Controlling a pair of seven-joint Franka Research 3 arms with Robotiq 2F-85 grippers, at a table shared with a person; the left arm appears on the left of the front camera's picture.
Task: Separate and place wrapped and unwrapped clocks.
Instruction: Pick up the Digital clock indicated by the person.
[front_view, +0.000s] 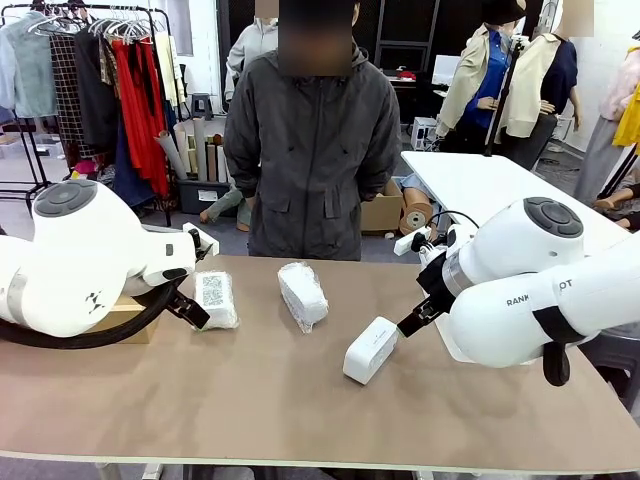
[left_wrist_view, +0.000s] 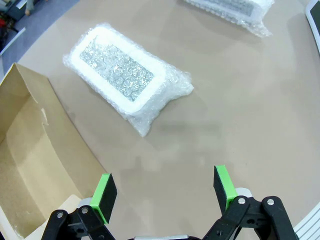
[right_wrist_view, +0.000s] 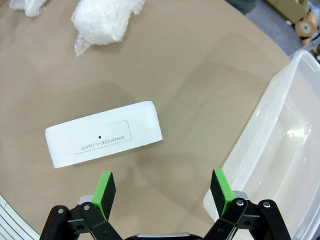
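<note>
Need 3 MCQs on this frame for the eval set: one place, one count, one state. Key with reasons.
1. Where is the unwrapped clock?
A) standing on end at the far edge
B) stacked on a wrapped clock
C) standing on the table, by the right gripper

2. How many clocks are in bubble wrap?
A) one
B) two
C) four

3. What state is the left gripper in?
A) open, holding nothing
B) shut on a wrapped clock
C) shut on the unwrapped clock

Key:
1 C: it stands upright, right of both wrapped ones.
2 B: the left wrapped clock and the middle wrapped clock.
3 A: its green pads stand apart over bare tabletop.
</note>
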